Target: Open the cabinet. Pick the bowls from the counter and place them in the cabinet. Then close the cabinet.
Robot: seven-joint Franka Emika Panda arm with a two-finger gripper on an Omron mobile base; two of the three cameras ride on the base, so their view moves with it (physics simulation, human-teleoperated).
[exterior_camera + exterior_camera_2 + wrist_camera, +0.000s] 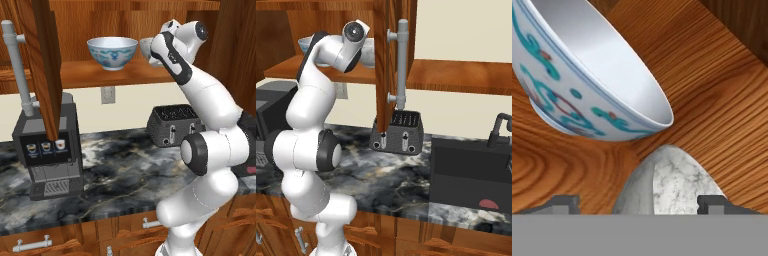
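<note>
Hand view: gripper (640,202) jaws apart, straddling speckled bowl (669,182); patterned bowl (587,75) just beyond, on cabinet shelf (712,100).

A dark grey boxy coffee machine (47,150) stands at left. A black slotted toaster (172,125) sits by the cream wall, right of a white wall outlet (107,94).

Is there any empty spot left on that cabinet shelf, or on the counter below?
The shelf is bare left of the patterned bowl. To its right it is crowded: the speckled bowl sits close beside it, between the open fingers. On the counter, a wide bare stretch lies between the coffee machine and the toaster.
</note>
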